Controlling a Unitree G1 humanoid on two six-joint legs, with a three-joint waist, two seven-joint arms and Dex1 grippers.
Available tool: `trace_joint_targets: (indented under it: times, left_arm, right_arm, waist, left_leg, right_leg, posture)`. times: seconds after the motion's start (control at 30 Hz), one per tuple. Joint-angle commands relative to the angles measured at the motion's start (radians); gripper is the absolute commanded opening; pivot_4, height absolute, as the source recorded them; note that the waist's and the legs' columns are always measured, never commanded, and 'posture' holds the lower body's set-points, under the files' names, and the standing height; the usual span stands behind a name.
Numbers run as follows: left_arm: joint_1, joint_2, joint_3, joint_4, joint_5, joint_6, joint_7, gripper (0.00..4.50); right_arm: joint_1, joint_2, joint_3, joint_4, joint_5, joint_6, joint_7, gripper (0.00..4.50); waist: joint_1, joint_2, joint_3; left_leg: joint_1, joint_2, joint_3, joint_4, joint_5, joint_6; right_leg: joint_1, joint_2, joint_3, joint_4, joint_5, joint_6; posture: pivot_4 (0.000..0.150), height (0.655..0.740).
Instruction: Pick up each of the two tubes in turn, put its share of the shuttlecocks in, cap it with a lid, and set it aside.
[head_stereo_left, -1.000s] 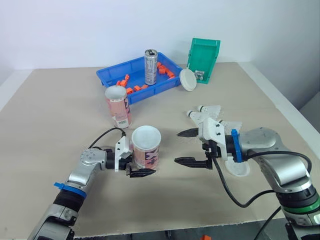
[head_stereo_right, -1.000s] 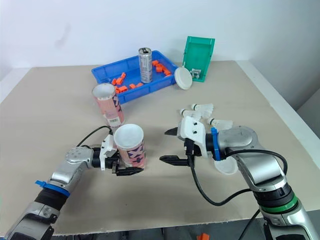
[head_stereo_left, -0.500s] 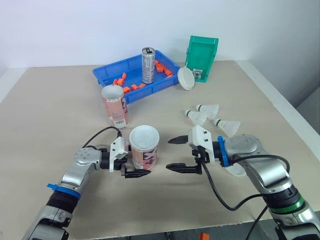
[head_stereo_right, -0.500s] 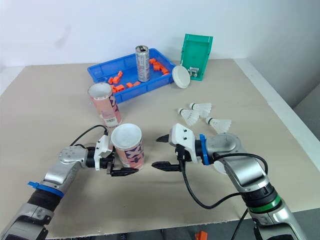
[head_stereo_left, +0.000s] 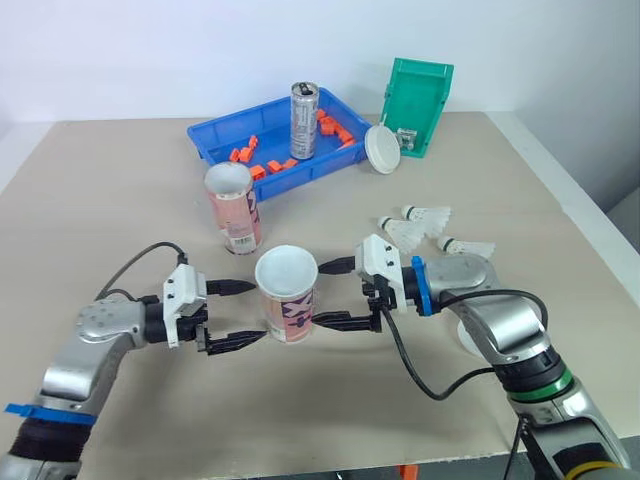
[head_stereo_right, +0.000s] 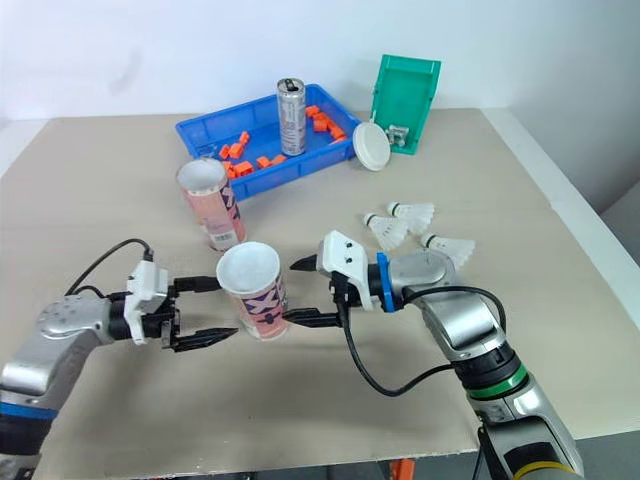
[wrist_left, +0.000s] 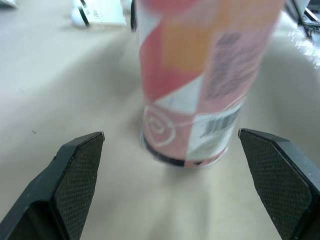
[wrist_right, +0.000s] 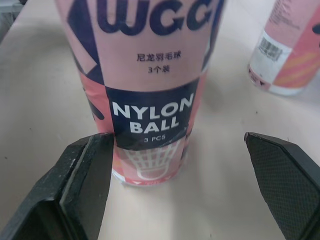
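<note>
Straddling the near upright shuttlecock tube (head_stereo_left: 287, 305) on the table (head_stereo_left: 120, 180), the right gripper (head_stereo_left: 320, 296) was spread, gripping nothing. The left gripper (head_stereo_left: 256, 311) gaped alongside, seemingly not touching. One right finger looked closer, so uneven closing could topple the open tube.

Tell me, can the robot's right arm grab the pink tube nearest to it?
Probably yes. The right gripper is open and the near tube stands upright at the mouth of its fingers, with nothing between. The left gripper is open too, on the tube's other side, not gripping it.
</note>
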Motion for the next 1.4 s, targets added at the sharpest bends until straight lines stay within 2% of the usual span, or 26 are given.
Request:
trace_joint_targets:
  times: [0.03, 0.5, 1.23, 1.3, 1.4]
  left_arm:
    - [0.024, 0.021, 0.054, -0.096, -0.048, 0.042, 0.034, 4.48]
    - [0.066, 0.035, 0.056, -0.105, -0.037, 0.027, 0.041, 4.48]
    - [0.037, 0.032, 0.034, -0.080, -0.018, 0.014, 0.022, 4.48]
    - [0.015, 0.019, 0.042, -0.093, -0.040, 0.029, 0.040, 4.50]
    - [-0.016, 0.003, 0.047, -0.109, -0.067, 0.052, 0.056, 4.50]
  right_arm:
    - [-0.032, 0.017, 0.002, -0.014, 0.020, -0.001, 0.012, 4.50]
    - [-0.022, 0.021, 0.011, -0.014, 0.045, 0.001, 0.069, 4.50]
    - [-0.027, 0.161, 0.040, 0.110, 0.027, -0.079, 0.033, 4.50]
    - [-0.026, 0.159, 0.032, 0.108, 0.035, -0.073, 0.036, 3.97]
    - [-0.027, 0.150, 0.018, 0.101, 0.041, -0.059, 0.027, 2.85]
  waist:
    - [0.000, 0.000, 0.000]
    - [0.000, 0.000, 0.000]
    - [0.000, 0.000, 0.000]
    - [0.000, 0.000, 0.000]
    - [0.000, 0.000, 0.000]
  left_leg:
    - [0.000, 0.000, 0.000, 0.000, 0.000, 0.000]
    - [0.001, 0.000, 0.000, 0.003, 0.000, 0.000]
    - [0.001, 0.000, 0.000, 0.007, 0.000, 0.000]
    - [0.001, 0.000, 0.000, 0.007, 0.000, 0.000]
    - [0.001, 0.000, -0.001, 0.009, 0.000, 0.000]
  right_leg:
    - [0.000, 0.000, 0.000, 0.000, 0.000, 0.000]
    - [0.001, 0.000, -0.001, 0.001, 0.001, 0.000]
    - [0.002, 0.000, -0.001, 0.003, 0.002, 0.000]
    - [0.002, 0.000, -0.001, 0.004, 0.002, 0.000]
    - [0.003, 0.000, -0.002, 0.004, 0.002, 0.000]
  posture:
    - [0.150, 0.7400]
    - [0.150, 0.7400]
    - [0.150, 0.7400]
    - [0.150, 0.7400]
    - [0.150, 0.7400]
